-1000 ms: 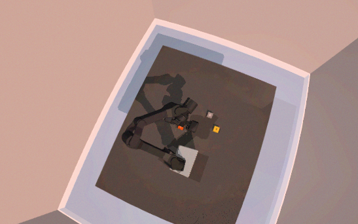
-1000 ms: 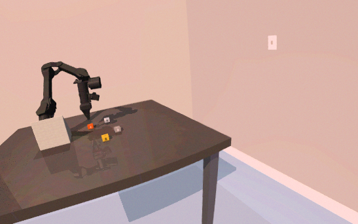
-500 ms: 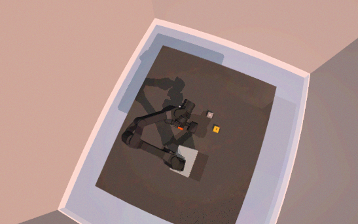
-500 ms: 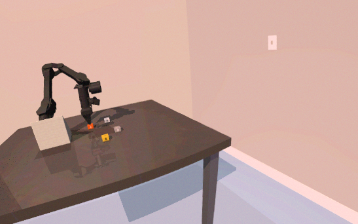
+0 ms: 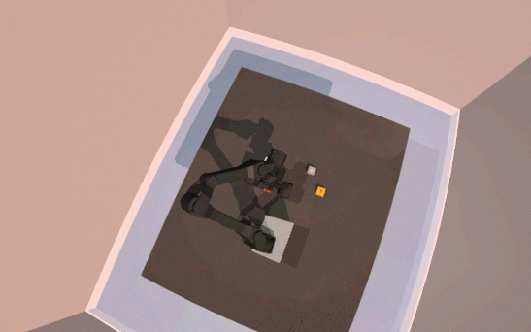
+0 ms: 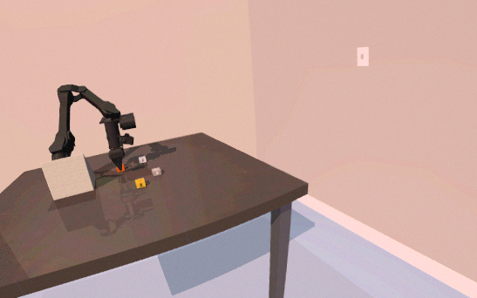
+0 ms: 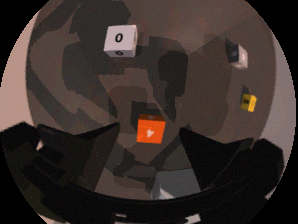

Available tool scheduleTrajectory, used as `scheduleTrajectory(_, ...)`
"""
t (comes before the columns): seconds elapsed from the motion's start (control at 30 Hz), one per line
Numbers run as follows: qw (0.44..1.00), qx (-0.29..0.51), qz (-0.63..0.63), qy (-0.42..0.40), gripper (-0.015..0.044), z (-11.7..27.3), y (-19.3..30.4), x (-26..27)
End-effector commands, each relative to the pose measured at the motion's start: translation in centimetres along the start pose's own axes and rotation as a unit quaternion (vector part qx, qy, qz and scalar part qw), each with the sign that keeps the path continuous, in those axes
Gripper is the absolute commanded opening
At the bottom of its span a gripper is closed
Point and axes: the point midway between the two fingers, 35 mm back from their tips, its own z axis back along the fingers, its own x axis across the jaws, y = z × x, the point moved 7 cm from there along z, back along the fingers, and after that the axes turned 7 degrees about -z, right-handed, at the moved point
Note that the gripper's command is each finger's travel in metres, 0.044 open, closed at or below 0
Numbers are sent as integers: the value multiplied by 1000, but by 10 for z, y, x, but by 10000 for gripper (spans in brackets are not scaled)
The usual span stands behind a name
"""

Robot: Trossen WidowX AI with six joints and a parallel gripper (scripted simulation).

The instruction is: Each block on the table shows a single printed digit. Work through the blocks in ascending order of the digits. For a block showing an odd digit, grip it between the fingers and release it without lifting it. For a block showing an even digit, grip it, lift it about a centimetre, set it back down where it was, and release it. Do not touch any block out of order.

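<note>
My gripper is open, pointing down at the orange block. In the wrist view the block lies between the two spread fingertips, touching neither; its digit is blurred, perhaps a 4. The white block shows a 0 and is mostly hidden by the arm in the top view. A greyish-white block and a yellow block stand farther out; their digits are too small to read.
A pale box stands on the dark table beside the arm, on the orange block's side. The arm's links pass over part of this box in the top view. Arm shadows fall across the table.
</note>
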Motion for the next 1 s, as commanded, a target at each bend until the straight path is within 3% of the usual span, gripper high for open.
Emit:
scheduleTrajectory(0.0,1000,2,-4,-2,348,-4,0,-1)
scheduleTrajectory(0.3,1000,2,-4,-2,120,-4,0,-1)
scheduleTrajectory(0.97,1000,2,-4,-2,120,0,0,-1)
